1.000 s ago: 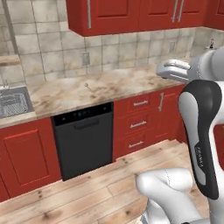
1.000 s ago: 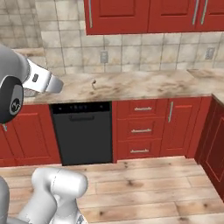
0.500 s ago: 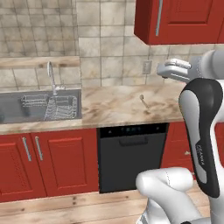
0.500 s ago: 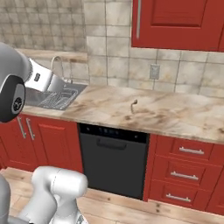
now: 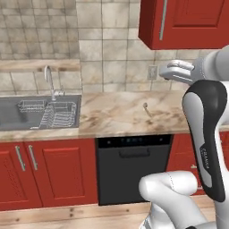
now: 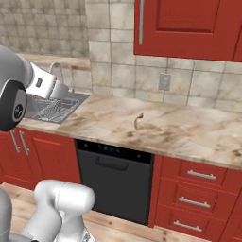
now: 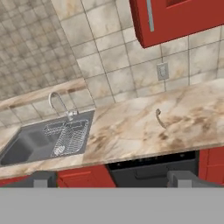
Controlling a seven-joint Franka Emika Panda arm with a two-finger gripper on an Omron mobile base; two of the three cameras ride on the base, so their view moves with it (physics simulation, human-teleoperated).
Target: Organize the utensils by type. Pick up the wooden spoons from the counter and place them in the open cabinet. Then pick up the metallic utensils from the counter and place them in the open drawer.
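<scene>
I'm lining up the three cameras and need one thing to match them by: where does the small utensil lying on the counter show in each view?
Left base view: utensil right of centre, above the dishwasher.
Right base view: utensil near centre, above the dishwasher's right half.
Hand view: utensil right of centre.
Shared landmark: wall outlet, behind the utensil.

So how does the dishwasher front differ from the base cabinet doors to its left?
The dishwasher is black; the base cabinet doors are red. The dishwasher has one horizontal dark handle near its top, while the doors carry vertical silver bar handles. The dishwasher front is flat with a control strip along the top; the doors are panelled. Both stand closed under the same counter.
</scene>
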